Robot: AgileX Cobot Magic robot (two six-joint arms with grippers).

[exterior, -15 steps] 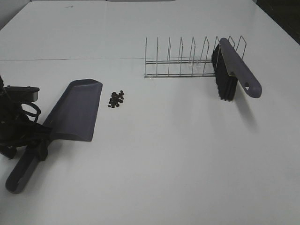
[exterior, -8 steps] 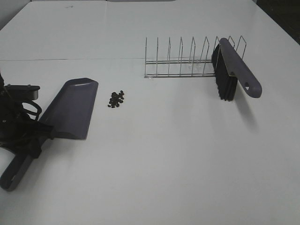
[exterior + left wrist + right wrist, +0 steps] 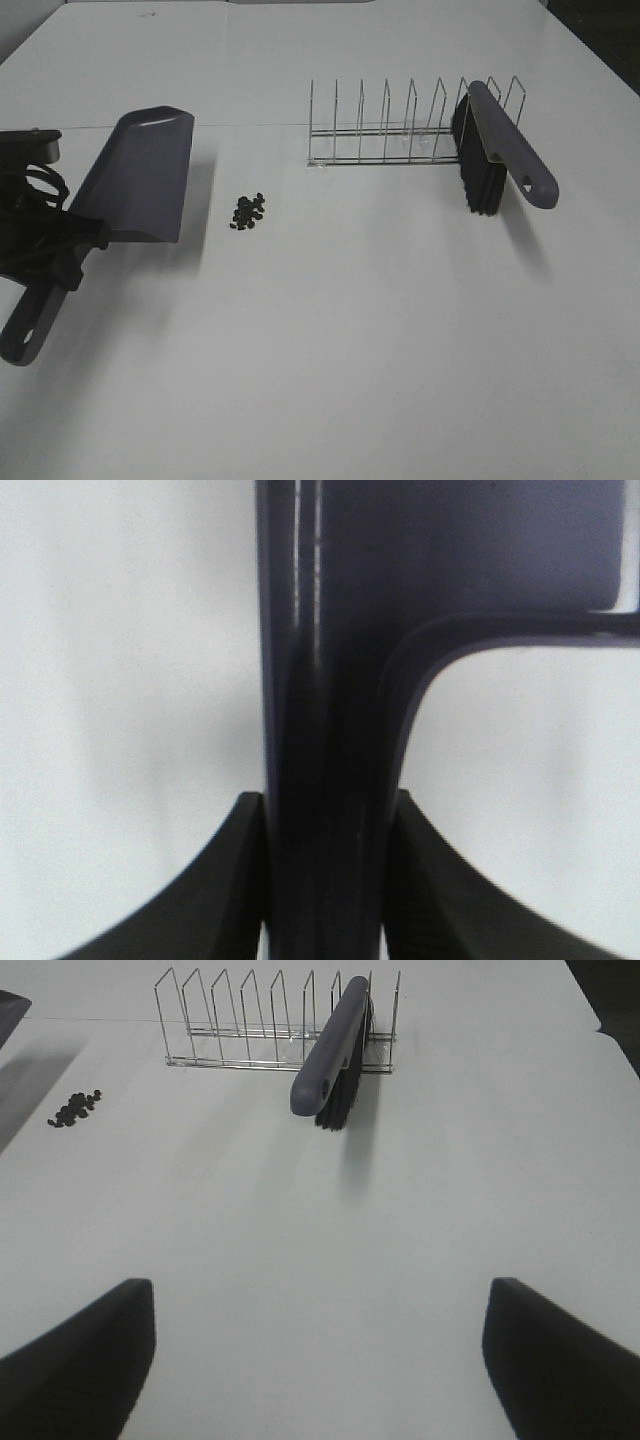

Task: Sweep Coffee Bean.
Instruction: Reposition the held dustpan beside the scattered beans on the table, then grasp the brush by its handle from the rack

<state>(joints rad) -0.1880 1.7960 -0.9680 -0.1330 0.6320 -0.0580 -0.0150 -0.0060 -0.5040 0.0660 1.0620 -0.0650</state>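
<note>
The coffee beans (image 3: pixel 248 210) lie in a small dark heap on the white table, also seen in the right wrist view (image 3: pixel 76 1108). My left gripper (image 3: pixel 62 250) is shut on the handle of the grey dustpan (image 3: pixel 135 180) and holds it above the table, left of the beans. In the left wrist view the fingers (image 3: pixel 205 900) clamp the dustpan handle (image 3: pixel 325 730). The grey brush (image 3: pixel 500 150) with black bristles leans in the wire rack (image 3: pixel 385 130). My right gripper (image 3: pixel 320 1360) is open and empty, well short of the brush (image 3: pixel 335 1050); it does not show in the exterior view.
The wire rack (image 3: pixel 240 1020) stands at the back right of the table. A thin seam line (image 3: pixel 250 125) runs across the table behind the beans. A corner of the dustpan (image 3: pixel 10 1005) shows in the right wrist view.
My left gripper has lifted the dustpan off the table. The beans, brush and rack have not moved.
</note>
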